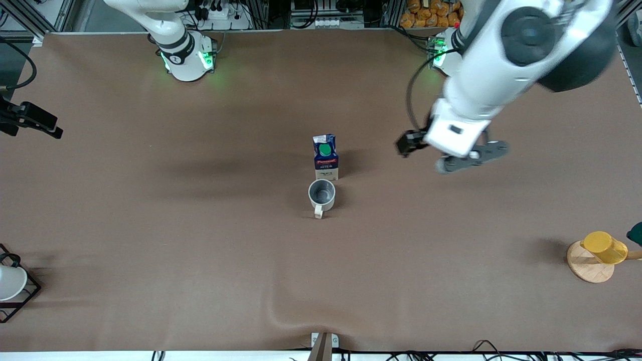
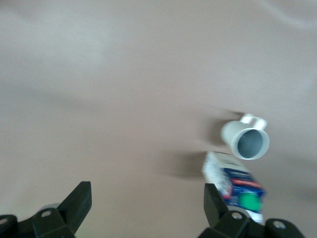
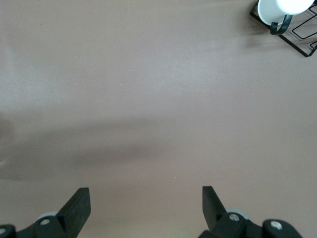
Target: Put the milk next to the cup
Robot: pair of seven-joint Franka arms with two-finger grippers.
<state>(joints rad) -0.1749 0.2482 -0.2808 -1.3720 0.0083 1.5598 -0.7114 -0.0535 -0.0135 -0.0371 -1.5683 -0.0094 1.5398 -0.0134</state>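
Observation:
The milk (image 1: 326, 156), a dark blue carton with a green cap, stands upright at the middle of the table. The cup (image 1: 321, 194), an off-white mug with a grey inside, stands right beside it, nearer to the front camera, its handle toward that camera. My left gripper (image 1: 471, 158) is open and empty in the air over bare table, toward the left arm's end from the milk. The left wrist view shows its open gripper (image 2: 146, 203), the milk (image 2: 240, 186) and the cup (image 2: 247, 140). My right gripper (image 3: 146, 203) is open and empty over bare table; it shows at the left edge of the front view.
A yellow cup (image 1: 603, 247) hangs on a wooden mug stand at the left arm's end, near the front camera. A white cup (image 1: 9, 282) in a black wire rack (image 1: 27, 296) stands at the right arm's end; it also shows in the right wrist view (image 3: 285, 7).

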